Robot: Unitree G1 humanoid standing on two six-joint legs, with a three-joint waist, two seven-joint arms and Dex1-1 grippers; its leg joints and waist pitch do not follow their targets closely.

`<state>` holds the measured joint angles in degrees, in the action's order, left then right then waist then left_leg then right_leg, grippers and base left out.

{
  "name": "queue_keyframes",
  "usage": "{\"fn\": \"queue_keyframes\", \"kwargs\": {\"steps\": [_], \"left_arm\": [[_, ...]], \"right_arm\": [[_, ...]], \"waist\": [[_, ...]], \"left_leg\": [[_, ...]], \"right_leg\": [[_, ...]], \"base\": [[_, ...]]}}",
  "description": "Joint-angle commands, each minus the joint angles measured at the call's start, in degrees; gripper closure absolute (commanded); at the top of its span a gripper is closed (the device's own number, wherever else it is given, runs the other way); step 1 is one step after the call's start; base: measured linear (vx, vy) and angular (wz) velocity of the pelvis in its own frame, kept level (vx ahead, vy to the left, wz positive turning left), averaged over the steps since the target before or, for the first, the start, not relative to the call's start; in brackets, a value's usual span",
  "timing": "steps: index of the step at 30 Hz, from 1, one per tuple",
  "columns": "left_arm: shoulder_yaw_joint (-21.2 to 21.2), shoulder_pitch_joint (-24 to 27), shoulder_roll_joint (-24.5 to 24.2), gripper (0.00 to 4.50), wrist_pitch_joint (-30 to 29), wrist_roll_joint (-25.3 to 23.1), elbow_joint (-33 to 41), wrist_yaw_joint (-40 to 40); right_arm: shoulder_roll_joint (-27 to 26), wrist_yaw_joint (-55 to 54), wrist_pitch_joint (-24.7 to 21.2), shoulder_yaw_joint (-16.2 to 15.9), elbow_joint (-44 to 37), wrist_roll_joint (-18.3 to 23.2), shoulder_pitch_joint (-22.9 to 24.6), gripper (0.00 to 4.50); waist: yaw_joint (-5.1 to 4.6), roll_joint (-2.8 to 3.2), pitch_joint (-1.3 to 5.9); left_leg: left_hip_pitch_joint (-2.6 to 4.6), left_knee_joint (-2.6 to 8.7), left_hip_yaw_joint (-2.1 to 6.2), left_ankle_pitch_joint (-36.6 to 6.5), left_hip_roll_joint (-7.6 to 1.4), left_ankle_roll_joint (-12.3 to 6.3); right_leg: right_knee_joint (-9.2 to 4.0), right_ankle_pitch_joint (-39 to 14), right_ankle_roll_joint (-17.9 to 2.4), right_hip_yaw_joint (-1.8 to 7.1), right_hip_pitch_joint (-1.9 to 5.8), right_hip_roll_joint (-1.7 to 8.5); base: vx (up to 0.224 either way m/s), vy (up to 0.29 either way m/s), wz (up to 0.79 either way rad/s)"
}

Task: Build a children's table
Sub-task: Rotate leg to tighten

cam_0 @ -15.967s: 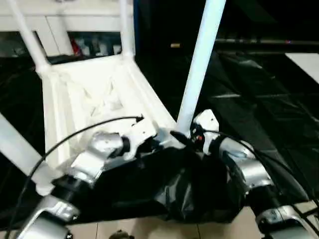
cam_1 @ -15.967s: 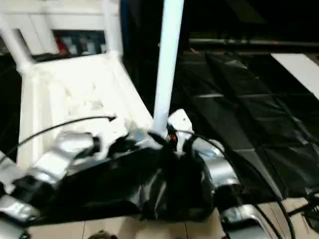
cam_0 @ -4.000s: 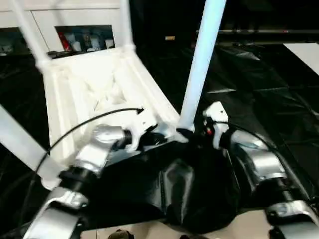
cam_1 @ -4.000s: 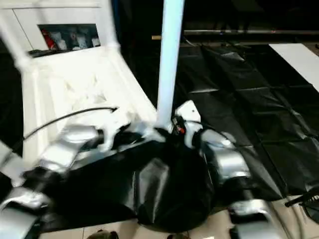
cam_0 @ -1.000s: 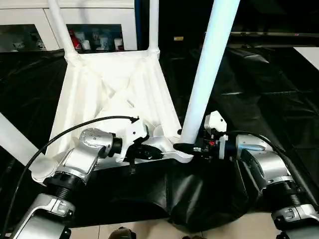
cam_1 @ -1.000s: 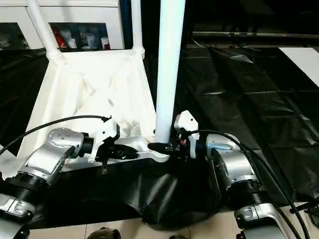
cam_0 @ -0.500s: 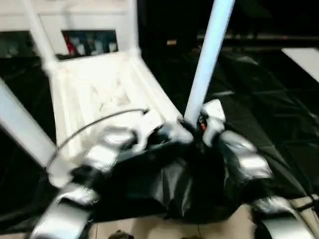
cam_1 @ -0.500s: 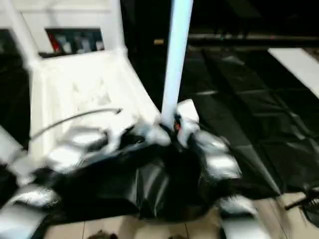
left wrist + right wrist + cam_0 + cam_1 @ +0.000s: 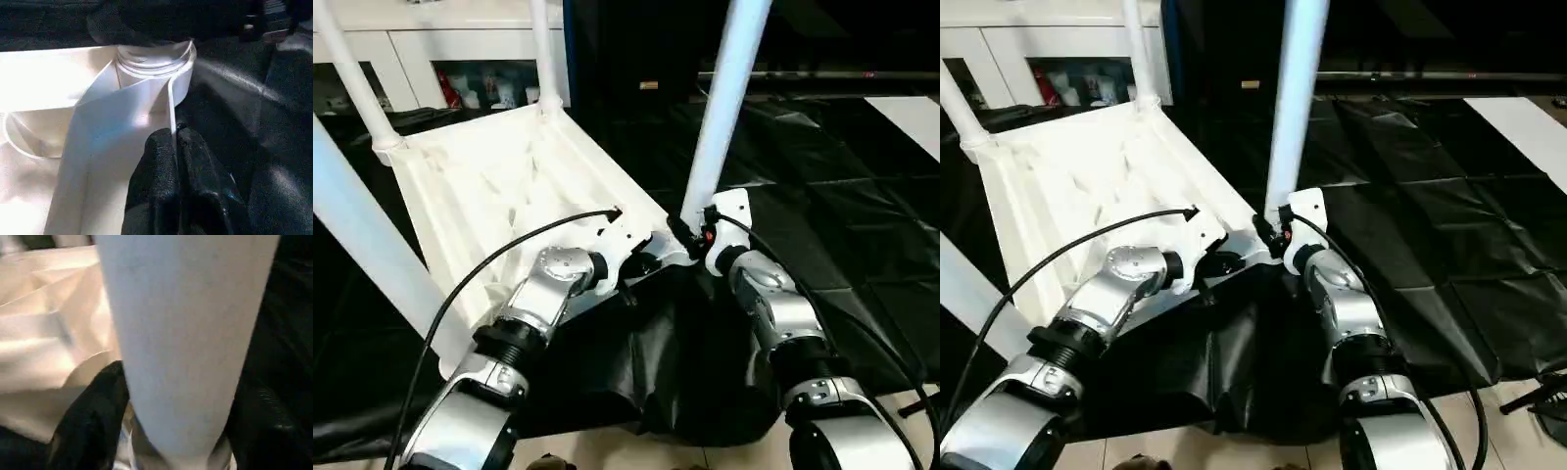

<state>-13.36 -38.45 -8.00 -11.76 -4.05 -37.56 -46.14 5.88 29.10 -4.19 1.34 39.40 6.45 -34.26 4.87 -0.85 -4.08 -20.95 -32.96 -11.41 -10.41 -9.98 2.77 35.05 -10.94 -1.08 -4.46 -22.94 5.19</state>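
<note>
1. While the table [image 9: 499, 186] lies upside down on the black sheet [image 9: 862, 225], my left gripper [image 9: 173, 142] pinches its rim.
2. My right gripper [image 9: 166, 416] straddles the near leg [image 9: 720, 117]; clamped or loose, can't tell.
3. Risk: a half-seated leg tips if released.

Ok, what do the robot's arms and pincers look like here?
Both forearms are silver, ribbed cylinders with black joint rings. White housings sit at the wrists; the right one shows a red spot. A black cable loops over the left arm. Left pincer and right pincer have black fingers.
</note>
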Motion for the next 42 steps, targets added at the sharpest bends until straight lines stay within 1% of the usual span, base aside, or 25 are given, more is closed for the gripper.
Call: {"fn": "queue_keyframes", "kwargs": {"steps": [1, 2, 4, 5, 7, 9, 10, 11, 12, 14, 15, 17, 19, 21, 23, 25, 26, 28, 29, 34, 37, 39, 40, 41, 42], "left_arm": [[0.1, 0.3, 0.1, 4.50, 3.1, 2.1, 0.8, -2.4], [0.0, 0.6, -0.4, 4.50, 3.2, 2.4, 1.2, -3.6], [-0.2, 1.2, -1.8, 4.50, 2.9, 2.9, 2.0, -6.3], [-0.4, 1.8, -3.1, 4.50, 2.8, 3.5, 2.8, -8.9], [-0.5, 2.3, -3.9, 4.50, 3.1, 3.9, 3.4, -10.8], [-0.4, 3.3, -5.2, 4.50, 3.1, 5.4, 5.1, -14.5], [-0.4, 3.5, -5.5, 4.50, 3.0, 5.8, 5.5, -15.4], [-0.7, 4.6, -6.8, 4.50, 2.3, 7.5, 7.7, -19.3], [-0.7, 4.6, -6.8, 4.50, 2.3, 7.5, 7.7, -19.3], [-1.1, 5.7, -8.0, 4.50, 0.6, 8.7, 10.0, -22.1], [-1.1, 5.7, -8.0, 4.50, 0.6, 8.7, 10.0, -22.1], [-1.6, 6.6, -9.0, 4.50, -0.4, 9.2, 11.5, -24.0], [-1.6, 6.8, -9.2, 4.50, -0.5, 9.2, 11.7, -24.3], [-1.6, 7.0, -9.4, 4.50, -0.5, 9.2, 11.9, -24.5], [-1.6, 7.3, -9.7, 4.50, -0.5, 9.2, 12.1, -24.7], [-1.6, 7.4, -9.8, 4.50, -0.6, 9.1, 12.3, -24.8], [-1.5, 7.7, -10.0, 4.50, -1.0, 8.9, 12.8, -24.9], [-1.5, 7.8, -10.0, 4.50, -1.2, 8.9, 13.0, -25.0], [-1.5, 7.9, -10.1, 4.50, -1.5, 8.9, 13.4, -25.0], [-1.5, 8.2, -10.3, 4.50, -1.8, 8.9, 13.9, -24.7], [-1.3, 8.2, -10.0, 4.50, -1.0, 8.3, 13.6, -23.2], [-1.1, 8.0, -9.6, 4.50, -0.7, 7.9, 13.1, -22.2], [-0.8, 7.3, -8.6, 4.50, -0.1, 6.8, 11.8, -19.2], [-0.5, 6.7, -7.8, 4.50, 0.3, 6.0, 10.6, -16.7], [-0.1, 6.0, -6.7, 4.50, 0.4, 5.3, 9.5, -13.9]], "right_arm": [[-0.8, 6.8, -0.9, -4.6, -0.4, 0.4, 1.1, 1.46], [0.2, 9.2, -1.0, -5.1, -1.3, 0.6, 1.5, 1.46], [2.6, 13.7, -0.9, -6.2, -3.2, 0.7, 2.4, 1.46], [4.8, 17.4, -0.8, -7.1, -4.8, 0.7, 3.2, 1.46], [6.2, 19.7, -0.7, -7.5, -5.6, 0.7, 3.6, 1.46], [8.5, 23.7, -0.8, -7.8, -7.1, 1.4, 4.3, 1.46], [8.9, 24.6, -0.8, -7.8, -7.4, 1.7, 4.5, 1.46], [10.3, 27.6, -0.7, -7.9, -8.7, 2.4, 5.1, 1.46], [10.3, 27.6, -0.7, -7.9, -8.7, 2.4, 5.1, 1.46], [11.6, 30.9, -1.2, -8.2, -10.2, 3.3, 5.8, 1.46], [11.6, 30.9, -1.2, -8.2, -10.2, 3.3, 5.8, 1.46], [12.4, 34.0, -2.2, -8.6, -11.9, 4.8, 6.5, 1.46], [12.5, 34.5, -2.3, -8.6, -12.2, 5.0, 6.6, 1.46], [12.4, 34.7, -1.7, -8.6, -12.3, 5.0, 6.8, 1.46], [12.5, 35.4, -1.4, -8.9, -12.2, 5.0, 7.1, 1.70], [12.6, 35.8, -1.5, -9.0, -12.1, 5.0, 7.2, 1.78], [12.8, 36.3, -1.6, -9.3, -12.2, 4.9, 7.5, 1.96], [13.0, 36.5, -1.7, -9.4, -12.3, 4.8, 7.6, 1.96], [13.3, 36.9, -1.9, -9.7, -12.4, 4.7, 7.7, 2.17], [13.8, 37.3, -1.5, -10.2, -12.4, 4.4, 8.0, 2.43], [13.7, 37.3, -1.1, -10.4, -12.1, 4.0, 8.0, 2.48], [13.6, 36.9, -0.9, -10.4, -11.8, 3.9, 8.0, 2.51], [12.8, 34.2, -0.3, -10.1, -10.4, 3.0, 7.8, 2.51], [12.0, 31.3, 0.2, -9.6, -8.8, 2.2, 7.6, 2.52], [10.7, 27.4, 0.4, -8.7, -7.0, 1.6, 7.2, 2.52]], "waist": [[0.20, -0.67, 3.25], [0.30, -0.63, 3.28], [0.31, -0.69, 3.32], [0.42, -0.68, 3.35], [0.41, -0.67, 3.30], [0.42, -0.61, 3.32], [0.48, -0.64, 3.23], [0.56, -0.61, 3.24], [0.55, -0.64, 3.31], [0.56, -0.50, 3.37], [0.59, -0.59, 3.39], [0.88, -0.53, 3.37], [1.02, -0.50, 3.36], [1.11, -0.55, 3.32], [1.13, -0.68, 3.28], [1.15, -0.71, 3.27], [1.15, -0.71, 3.25], [1.15, -0.72, 3.27], [1.11, -0.79, 3.23], [1.15, -0.87, 3.14], [1.12, -1.09, 3.05], [1.17, -1.07, 3.03], [1.08, -1.38, 2.92], [1.05, -1.25, 2.79], [1.03, -1.28, 2.73]], "left_leg": [[0.17, 3.80, 1.70, -10.1, -3.33, -4.43], [0.29, 3.72, 1.64, -9.7, -3.37, -4.74], [0.17, 3.65, 1.62, -8.7, -3.39, -5.21], [0.20, 3.58, 1.61, -8.5, -3.47, -5.52], [0.17, 3.59, 1.59, -8.3, -3.57, -6.04], [0.30, 3.57, 1.55, -8.6, -3.62, -6.05], [0.20, 3.61, 1.57, -8.9, -3.68, -5.91], [0.29, 3.62, 1.54, -9.0, -3.77, -5.80], [0.28, 3.61, 1.55, -8.8, -3.84, -5.85], [0.36, 3.56, 1.44, -8.2, -3.88, -6.06], [0.37, 3.52, 1.38, -7.9, -3.87, -6.16], [0.29, 3.45, 1.36, -7.1, -3.97, -6.62], [0.34, 3.43, 1.32, -7.2, -3.94, -6.64], [0.39, 3.48, 1.30, -7.8, -3.85, -6.21], [0.31, 3.55, 1.41, -8.2, -3.80, -5.64], [0.39, 3.58, 1.41, -8.2, -3.82, -5.39], [0.39, 3.61, 1.44, -8.2, -3.88, -5.37], [0.35, 3.56, 1.41, -7.7, -3.81, -5.55], [0.31, 3.55, 1.39, -7.5, -3.77, -5.65], [0.36, 3.53, 1.39, -7.4, -3.77, -5.84], [0.35, 3.54, 1.38, -7.5, -3.74, -5.93], [0.39, 3.53, 1.39, -7.6, -3.74, -5.97], [0.32, 3.55, 1.35, -7.6, -3.72, -6.04], [0.38, 3.63, 1.39, -8.2, -3.72, -5.68], [0.45, 3.65, 1.38, -8.7, -3.67, -5.40]], "right_leg": [[-4.91, -13.4, -10.8, 3.26, 2.66, 4.35], [-4.87, -12.7, -11.2, 3.23, 2.61, 4.35], [-4.63, -11.2, -11.8, 3.19, 2.71, 4.30], [-4.51, -10.5, -12.1, 3.16, 2.78, 4.29], [-4.43, -9.8, -12.6, 3.20, 2.75, 4.29], [-4.42, -9.9, -13.1, 3.17, 2.68, 4.30], [-4.41, -10.5, -13.3, 3.18, 2.74, 4.38], [-4.39, -10.7, -13.3, 3.21, 2.69, 4.37], [-4.29, -10.2, -13.4, 3.22, 2.76, 4.37], [-4.08, -8.8, -14.3, 3.18, 2.57, 4.23], [-4.02, -8.4, -14.5, 3.18, 2.58, 4.14], [-3.77, -6.7, -14.8, 3.19, 2.67, 4.19], [-3.86, -7.1, -14.8, 3.20, 2.60, 4.25], [-4.03, -8.3, -14.5, 3.22, 2.52, 4.26], [-4.16, -9.6, -13.9, 3.24, 2.60, 4.37], [-4.21, -10.2, -13.7, 3.26, 2.55, 4.35], [-4.18, -10.2, -13.7, 3.26, 2.55, 4.37], [-4.11, -9.6, -13.6, 3.25, 2.55, 4.28], [-4.11, -9.4, -13.6, 3.26, 2.55, 4.25], [-4.13, -9.6, -13.6, 3.26, 2.50, 4.26], [-4.17, -9.7, -13.5, 3.27, 2.47, 4.25], [-4.25, -10.6, -13.2, 3.28, 2.46, 4.30], [-4.31, -10.9, -13.0, 3.29, 2.41, 4.22], [-4.52, -12.2, -12.8, 3.33, 2.25, 4.27], [-4.72, -13.3, -12.5, 3.35, 2.21, 4.36]], "base": [[0.000, 0.000, 0.00], [0.000, 0.000, 0.00], [0.000, 0.000, 0.00], [0.000, 0.000, 0.00], [0.000, 0.000, 0.00], [0.000, 0.000, 0.00], [0.000, 0.000, 0.00], [0.000, 0.000, 0.00], [0.000, 0.000, 0.00], [0.000, 0.000, 0.00], [0.000, 0.000, 0.00], [0.000, 0.000, 0.00], [0.000, 0.000, 0.00], [0.000, 0.000, 0.00], [0.000, 0.000, 0.00], [0.000, 0.000, 0.00], [0.000, 0.000, 0.00], [0.000, 0.000, 0.00], [0.000, 0.000, 0.00], [0.000, 0.000, 0.00], [0.000, 0.000, 0.00], [0.000, 0.000, 0.00], [0.000, 0.000, 0.00], [0.000, 0.000, 0.00], [0.000, 0.000, 0.00]]}}
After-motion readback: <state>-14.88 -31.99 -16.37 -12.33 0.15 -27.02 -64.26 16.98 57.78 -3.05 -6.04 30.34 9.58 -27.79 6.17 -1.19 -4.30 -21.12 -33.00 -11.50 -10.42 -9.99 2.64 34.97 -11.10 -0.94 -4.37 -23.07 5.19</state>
